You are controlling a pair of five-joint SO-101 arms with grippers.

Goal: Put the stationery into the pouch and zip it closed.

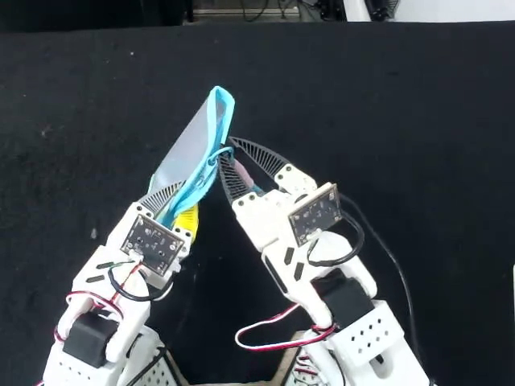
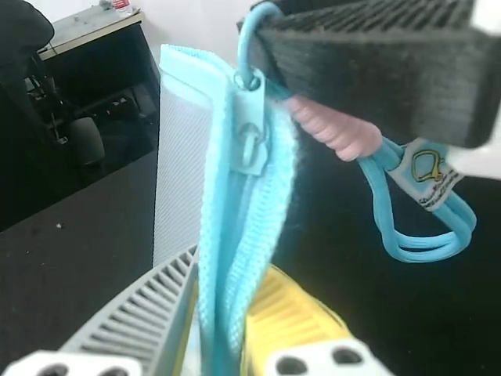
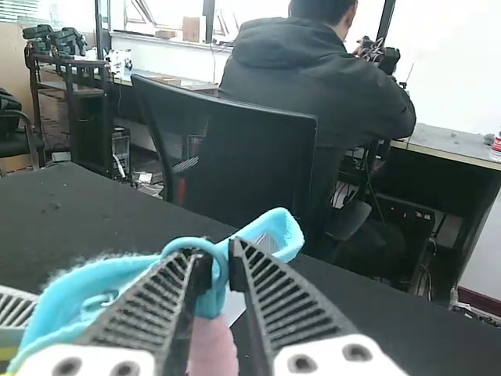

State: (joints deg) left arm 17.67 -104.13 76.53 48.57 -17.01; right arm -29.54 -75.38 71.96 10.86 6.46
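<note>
The pouch (image 1: 187,145), grey mesh with light blue trim, is held up off the black table, tilted. My left gripper (image 1: 177,207) is shut on its lower zipper edge (image 2: 227,258), between a grey finger (image 2: 149,313) and a yellow one (image 2: 290,313). The zipper slider (image 2: 250,133) sits about midway along the zipper. My right gripper (image 1: 227,154) is shut on the blue pull cord (image 2: 423,235) by its pink bead (image 2: 329,129); in the right wrist view the black fingers (image 3: 266,298) pinch the cord loop (image 3: 205,270). What the pouch holds is hidden.
Black table cloth (image 1: 386,112) lies open on all sides of the arms. Beyond the far table edge stand an office chair (image 3: 235,157) and desks (image 3: 454,145).
</note>
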